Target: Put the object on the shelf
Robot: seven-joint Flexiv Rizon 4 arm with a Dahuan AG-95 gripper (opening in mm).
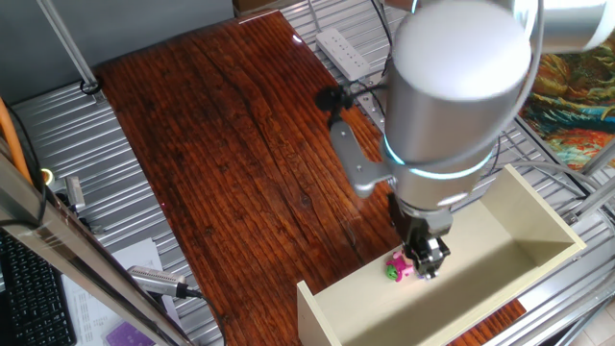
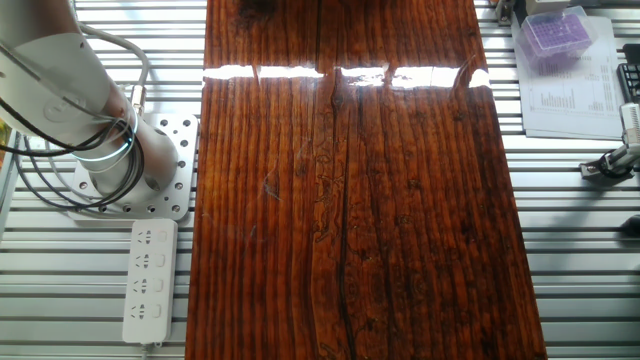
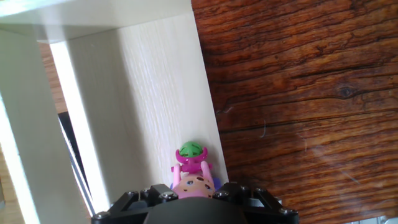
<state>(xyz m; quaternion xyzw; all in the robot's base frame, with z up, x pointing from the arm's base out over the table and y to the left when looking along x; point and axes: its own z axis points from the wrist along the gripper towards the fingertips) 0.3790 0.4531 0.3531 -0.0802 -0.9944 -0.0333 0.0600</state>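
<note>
The object (image 1: 397,266) is a tiny pink toy figure with a green bit, lying on the lower inside panel of the cream shelf (image 1: 524,245) at the table's near right. My gripper (image 1: 423,261) reaches down into the shelf right beside it. In the hand view the object (image 3: 191,168) sits between my two black fingers, its pink head pressed between them and its green end pointing away, over the shelf panel (image 3: 143,93). My gripper (image 3: 194,190) looks shut on it. The other fixed view shows neither shelf nor object.
A white power strip (image 1: 343,50) lies beyond the table's far edge, also seen as the power strip (image 2: 148,280) beside the arm base (image 2: 120,165). A purple box (image 2: 555,30) and papers sit off the wooden table (image 2: 340,200). Metal slats surround the table.
</note>
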